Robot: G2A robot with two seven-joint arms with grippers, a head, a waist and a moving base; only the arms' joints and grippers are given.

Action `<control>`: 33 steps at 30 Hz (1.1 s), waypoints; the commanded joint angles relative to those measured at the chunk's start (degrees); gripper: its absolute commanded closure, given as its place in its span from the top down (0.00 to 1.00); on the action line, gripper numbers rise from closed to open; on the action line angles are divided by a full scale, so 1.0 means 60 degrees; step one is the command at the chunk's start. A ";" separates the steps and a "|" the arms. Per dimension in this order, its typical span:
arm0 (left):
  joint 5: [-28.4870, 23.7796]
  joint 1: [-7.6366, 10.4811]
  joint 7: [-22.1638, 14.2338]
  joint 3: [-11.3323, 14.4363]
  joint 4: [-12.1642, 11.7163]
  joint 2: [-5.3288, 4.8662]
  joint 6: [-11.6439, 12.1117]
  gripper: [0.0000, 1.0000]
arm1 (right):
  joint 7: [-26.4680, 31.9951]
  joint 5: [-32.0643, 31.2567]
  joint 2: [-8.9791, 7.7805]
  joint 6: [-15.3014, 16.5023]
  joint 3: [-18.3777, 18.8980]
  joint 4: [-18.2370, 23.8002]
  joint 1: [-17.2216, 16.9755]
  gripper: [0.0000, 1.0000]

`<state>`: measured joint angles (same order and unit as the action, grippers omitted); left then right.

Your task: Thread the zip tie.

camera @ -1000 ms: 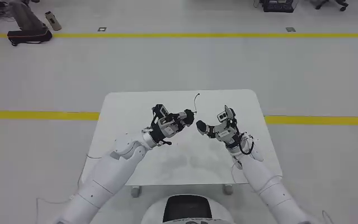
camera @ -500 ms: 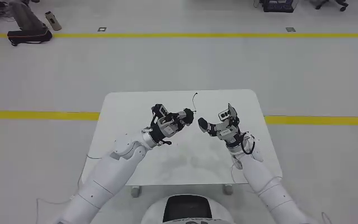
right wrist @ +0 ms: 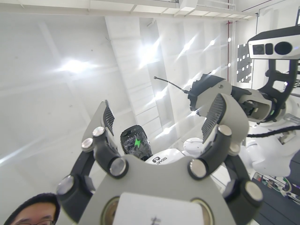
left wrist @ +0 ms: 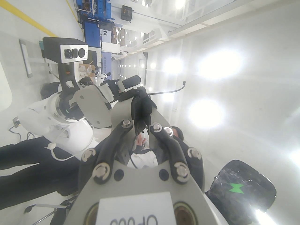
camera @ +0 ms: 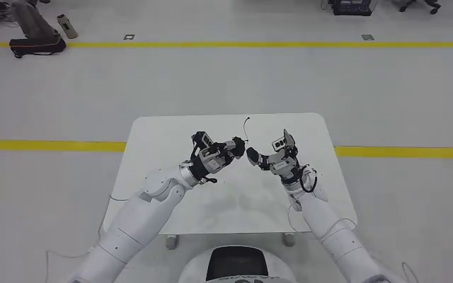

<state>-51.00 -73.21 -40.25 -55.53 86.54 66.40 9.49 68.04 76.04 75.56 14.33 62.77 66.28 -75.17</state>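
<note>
A thin black zip tie stands up over the white table, its strap curving away from my left gripper, which is shut on its lower end. In the left wrist view the strap juts out past the closed fingertips and ends in a small bent tip. My right gripper hangs open close beside the left one, nothing between its ribbed pads. In the right wrist view the zip tie and the left gripper lie just beyond its spread fingers.
Both arms hover above the middle of the table, whose bare top spreads around them. Yellow floor lines run past the table. A black bag lies far off on the floor.
My right gripper has edged a little closer to the left gripper and the zip tie. The left gripper has kept still with the tie in it.
</note>
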 commanded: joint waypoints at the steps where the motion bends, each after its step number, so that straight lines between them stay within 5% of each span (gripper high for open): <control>1: 0.0000 0.0000 0.0000 0.0000 0.0000 0.0000 0.0000 0.00 | 0.0089 0.0032 0.0031 0.0015 -0.0001 -0.0056 0.0035 1.00; 5: 0.0000 0.0000 0.0000 0.0000 0.0000 0.0000 0.0000 0.00 | 0.0274 0.0119 0.0094 0.0025 0.0011 -0.0146 0.0087 1.00; 14: 0.0000 0.0000 0.0000 0.0000 0.0000 0.0000 0.0000 0.00 | 0.0315 -0.0037 0.0221 0.0075 -0.0017 -0.0293 0.0177 0.50; 33: 0.0000 0.0000 0.0000 0.0000 0.0000 0.0000 0.0000 0.00 | 0.0230 -0.0561 0.0453 0.0239 -0.0124 -0.0679 0.0308 0.43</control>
<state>-51.00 -73.21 -40.25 -55.53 86.54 66.40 9.49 69.30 72.60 78.23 15.70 61.99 62.26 -73.34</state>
